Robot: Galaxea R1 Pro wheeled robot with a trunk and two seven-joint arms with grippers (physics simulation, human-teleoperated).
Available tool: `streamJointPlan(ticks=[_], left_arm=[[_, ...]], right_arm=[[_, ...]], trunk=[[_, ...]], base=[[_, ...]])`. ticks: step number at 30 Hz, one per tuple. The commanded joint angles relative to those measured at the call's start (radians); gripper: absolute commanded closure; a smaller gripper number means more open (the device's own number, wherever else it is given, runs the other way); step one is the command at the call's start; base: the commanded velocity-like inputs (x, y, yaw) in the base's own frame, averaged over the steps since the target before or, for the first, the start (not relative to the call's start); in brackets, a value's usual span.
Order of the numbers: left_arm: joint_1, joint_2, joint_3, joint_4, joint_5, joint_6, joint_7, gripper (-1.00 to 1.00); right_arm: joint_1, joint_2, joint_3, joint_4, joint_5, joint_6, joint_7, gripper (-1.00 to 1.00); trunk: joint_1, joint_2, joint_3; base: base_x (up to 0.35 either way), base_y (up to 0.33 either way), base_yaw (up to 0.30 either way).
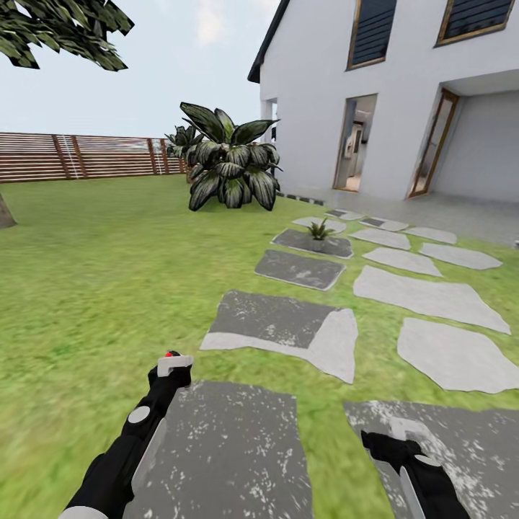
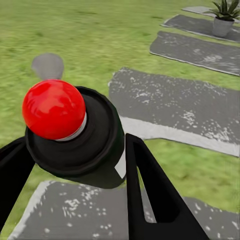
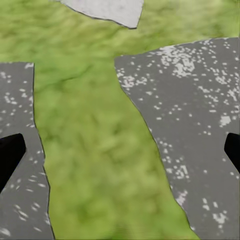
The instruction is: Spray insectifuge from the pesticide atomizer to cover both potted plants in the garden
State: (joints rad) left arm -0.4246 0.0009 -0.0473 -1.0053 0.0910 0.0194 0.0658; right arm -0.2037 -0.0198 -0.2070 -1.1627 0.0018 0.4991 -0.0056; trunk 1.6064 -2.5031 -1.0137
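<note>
Atomizer in hand, lawn open ahead.
Left gripper (image 2: 75, 165) clamps the pesticide atomizer (image 2: 75, 135); right gripper (image 3: 120, 150) gapes empty; potted plant (image 1: 318, 234) sits on a far stepping stone (image 1: 313, 244).

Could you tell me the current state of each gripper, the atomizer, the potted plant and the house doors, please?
left gripper: shut on the pesticide atomizer.
pesticide atomizer: held off the ground, red dot on top.
right gripper: open, holding nothing, over grass and stepping stones.
potted plant: upright on a stepping stone further ahead, untouched.
house doorway: open.
brown-framed door: swung open.
</note>
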Motion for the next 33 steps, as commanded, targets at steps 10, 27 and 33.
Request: streamJointPlan(ticks=[10, 27, 33], left_arm=[[0.0, 0.001, -0.003, -0.001, 0.009, 0.002, 0.008, 1.0], [0.0, 0.001, -0.003, -0.001, 0.009, 0.002, 0.008, 1.0], [0.0, 0.001, -0.003, -0.001, 0.009, 0.002, 0.008, 1.0]], right_arm=[[0.0, 0.001, -0.002, -0.002, 0.0, 0.007, -0.001, -1.0], [0.0, 0.001, -0.002, -0.002, 0.001, 0.007, -0.001, -1.0], [0.0, 0.001, 0.0, -0.002, 0.001, 0.007, -0.001, -1.0]], trunk=[[0.0, 0.0, -0.001], [0.0, 0.0, -0.001], [0.0, 0.0, -0.001]], base=[[0.333, 0.109, -0.041], [0.333, 0.11, -0.227], [0.333, 0.11, -0.133]])
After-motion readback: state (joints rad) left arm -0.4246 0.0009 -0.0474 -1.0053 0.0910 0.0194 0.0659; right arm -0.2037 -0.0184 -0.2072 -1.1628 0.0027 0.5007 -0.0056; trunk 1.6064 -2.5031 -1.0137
